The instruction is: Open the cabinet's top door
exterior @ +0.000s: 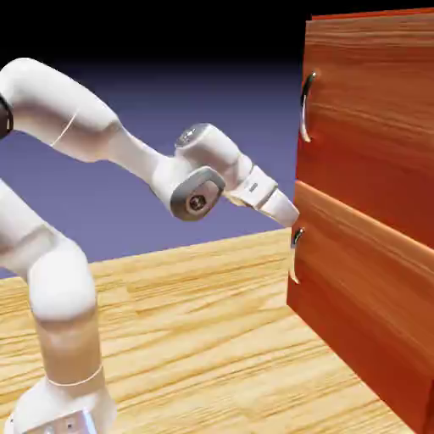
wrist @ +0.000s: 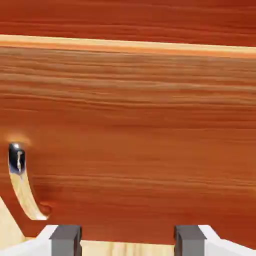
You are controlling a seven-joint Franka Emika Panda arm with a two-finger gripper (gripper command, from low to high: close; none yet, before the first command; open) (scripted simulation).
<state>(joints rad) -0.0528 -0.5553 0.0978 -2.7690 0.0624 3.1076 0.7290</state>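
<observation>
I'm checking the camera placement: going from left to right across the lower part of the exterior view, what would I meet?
White jointed robot arm's base → pale wood-grain tabletop → curved silver handle of the lower panel → reddish-brown wood-grain lower panel.

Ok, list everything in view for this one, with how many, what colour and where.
cabinet: one, reddish-brown wood grain, right side of the exterior view
top door: one, reddish-brown, upper front panel of the cabinet
lower door: one, reddish-brown, below the top door
handles: two, silver, curved; one on the top door, one on the lower door
tabletop: one, pale yellow wood grain, under the arm and cabinet
backdrop: one, blue-violet fading to black, behind everything
robot arm: one, white, left side, reaching toward the cabinet
gripper: one, white with two grey fingertips, open, at the arm's end
</observation>
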